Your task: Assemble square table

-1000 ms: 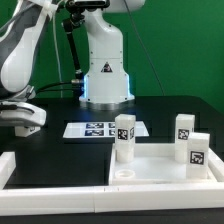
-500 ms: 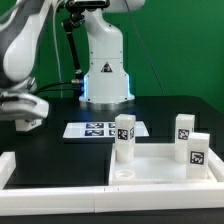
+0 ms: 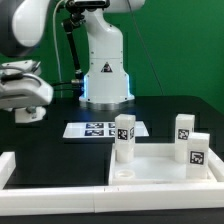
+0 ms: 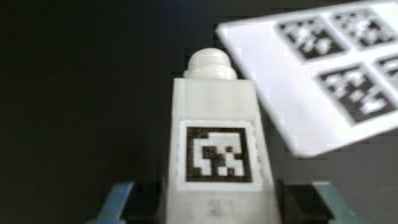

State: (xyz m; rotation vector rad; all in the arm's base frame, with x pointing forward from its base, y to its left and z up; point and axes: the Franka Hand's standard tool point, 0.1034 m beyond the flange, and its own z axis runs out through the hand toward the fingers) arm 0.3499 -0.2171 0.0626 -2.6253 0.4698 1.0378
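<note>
**Leg in the grip, slab waiting**

The black table carried everything. On it, near the front, lay the white slab with its raised rim, and a long rail ran along the front edge toward the exterior view's left. Behind the slab lay the marker board, flat. The arm's base stood at the back.

Three legs stood upright on the slab: one near its left corner in the exterior view, and two close together on the exterior view's right side.

The gripper hung low at the exterior view's left, a little above the table. In the wrist view it pinched the fourth leg between its two fingers — the tag faced the camera, and the rounded peg end pointed away from the gripper. The marker board showed beyond the leg, a little below.

To do this step well, I would judge that the leg must be carried to a free corner of the slab and kept straight – the peg end should meet its hole without tilt. The grip should not loosen until the leg is seated, and the path should pass clear of the standing legs.
</note>
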